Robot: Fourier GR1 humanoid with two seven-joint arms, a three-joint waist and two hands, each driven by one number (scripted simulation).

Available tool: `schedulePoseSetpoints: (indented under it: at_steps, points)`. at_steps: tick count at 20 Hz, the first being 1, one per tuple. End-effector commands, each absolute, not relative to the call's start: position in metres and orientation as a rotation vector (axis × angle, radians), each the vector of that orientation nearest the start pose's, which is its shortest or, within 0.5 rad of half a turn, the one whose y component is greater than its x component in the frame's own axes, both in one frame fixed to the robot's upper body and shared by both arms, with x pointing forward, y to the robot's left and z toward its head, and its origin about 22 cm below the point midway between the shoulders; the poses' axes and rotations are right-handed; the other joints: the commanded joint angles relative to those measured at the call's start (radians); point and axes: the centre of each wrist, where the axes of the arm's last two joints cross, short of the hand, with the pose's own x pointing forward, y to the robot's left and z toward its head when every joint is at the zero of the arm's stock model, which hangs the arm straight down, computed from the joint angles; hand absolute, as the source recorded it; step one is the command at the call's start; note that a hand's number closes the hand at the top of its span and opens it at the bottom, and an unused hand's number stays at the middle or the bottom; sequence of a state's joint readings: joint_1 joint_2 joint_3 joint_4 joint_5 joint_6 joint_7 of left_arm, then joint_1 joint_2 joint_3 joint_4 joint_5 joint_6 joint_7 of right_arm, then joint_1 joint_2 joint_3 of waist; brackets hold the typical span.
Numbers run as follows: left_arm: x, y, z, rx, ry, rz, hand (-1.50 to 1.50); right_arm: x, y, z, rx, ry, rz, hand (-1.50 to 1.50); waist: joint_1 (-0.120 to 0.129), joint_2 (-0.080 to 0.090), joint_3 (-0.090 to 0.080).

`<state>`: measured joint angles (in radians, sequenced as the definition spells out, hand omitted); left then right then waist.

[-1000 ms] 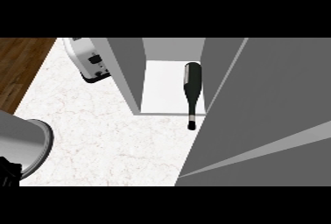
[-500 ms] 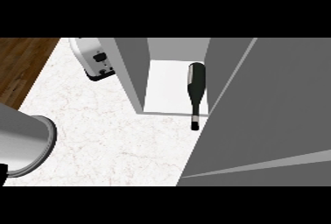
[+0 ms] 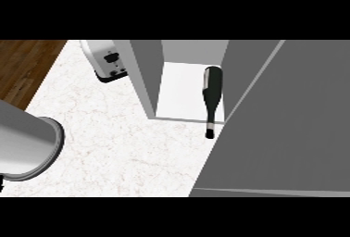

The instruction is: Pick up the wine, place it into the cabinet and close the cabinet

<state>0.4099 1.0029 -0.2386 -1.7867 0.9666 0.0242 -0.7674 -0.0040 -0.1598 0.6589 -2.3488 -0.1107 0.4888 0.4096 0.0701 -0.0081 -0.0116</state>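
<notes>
Open cabinet (image 3: 147,78) on the desk (image 3: 130,143), wine (image 3: 212,99) lying inside, neck past its front edge, toaster (image 3: 106,62) beside, robot hand state cannot be told.

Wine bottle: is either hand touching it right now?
Apart. The head view shows the wine bottle lying alone in the cabinet, neck poking out over the counter; no hand near it.

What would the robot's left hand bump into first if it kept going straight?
Hard to tell: only a black sliver of the left hand shows at the lower left edge, so its direction is hidden. Nearest it is the big grey metal cylinder on the counter.
</notes>
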Motion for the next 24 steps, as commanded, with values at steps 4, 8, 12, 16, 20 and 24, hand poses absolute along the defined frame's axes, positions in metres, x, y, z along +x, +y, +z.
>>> schedulePoseSetpoints:
  at_steps: [4, 8, 12, 16, 20, 24]
  points:
    - [0.141, 0.379, 0.058, -0.169, -1.883, -0.017, 1.5, 0.143, -0.092, 0.152, 0.889, -1.694, 0.908, 1.5, 0.024, 0.011, -0.002]
    - [0.142, 0.376, 0.055, -0.191, -1.878, -0.015, 1.5, 0.151, -0.095, 0.154, 0.874, -1.722, 0.895, 1.5, 0.032, 0.02, -0.005]
    - [0.145, 0.376, 0.057, -0.199, -1.886, -0.016, 1.5, 0.157, -0.099, 0.158, 0.84, -1.756, 0.905, 1.5, 0.039, 0.024, -0.006]
    - [0.148, 0.377, 0.061, -0.216, -1.897, -0.036, 1.5, 0.165, -0.104, 0.157, 0.795, -1.772, 0.889, 1.5, 0.055, 0.033, -0.005]
    - [0.151, 0.378, 0.063, -0.22, -1.899, -0.039, 1.5, 0.173, -0.108, 0.156, 0.749, -1.761, 0.88, 1.5, 0.068, 0.044, -0.007]
    - [0.153, 0.372, 0.065, -0.252, -1.91, -0.048, 1.5, 0.187, -0.11, 0.16, 0.707, -1.79, 0.901, 1.5, 0.094, 0.048, -0.005]
